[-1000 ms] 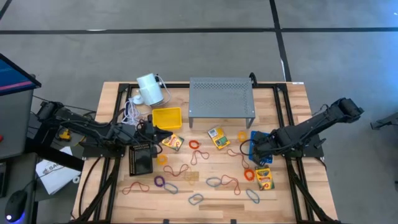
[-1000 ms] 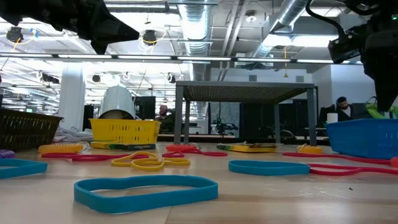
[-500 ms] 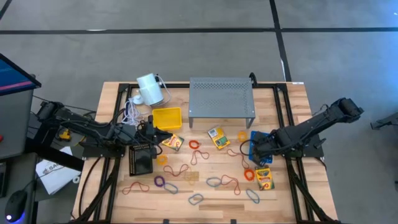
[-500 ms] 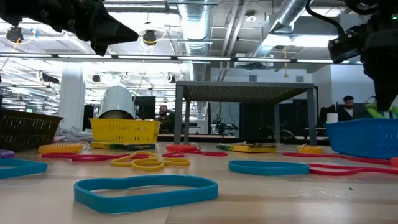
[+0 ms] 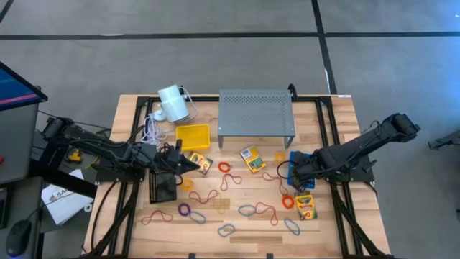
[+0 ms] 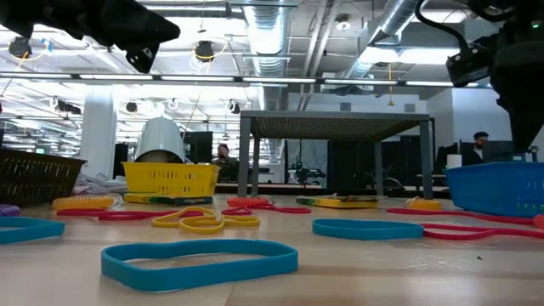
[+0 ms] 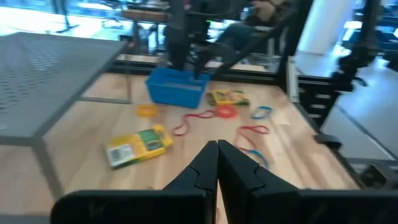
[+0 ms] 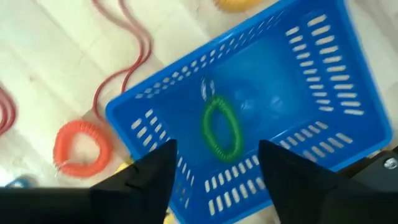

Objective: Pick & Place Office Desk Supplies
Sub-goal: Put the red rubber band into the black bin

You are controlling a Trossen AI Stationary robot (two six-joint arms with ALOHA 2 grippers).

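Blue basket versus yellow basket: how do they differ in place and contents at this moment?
The blue basket sits toward the table's right, under the open right gripper, and holds a green band. The yellow basket sits left of the grey shelf, near the white cylinder, with nothing visible inside. Both are small slotted plastic bins.

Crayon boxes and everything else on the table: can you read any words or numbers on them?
Only one word can be read.
Crayon boxes: "Crayola" on the one by the blue basket; the smaller printing is too small and blurred to read.
Paper beside the table: dark print, too small to read.
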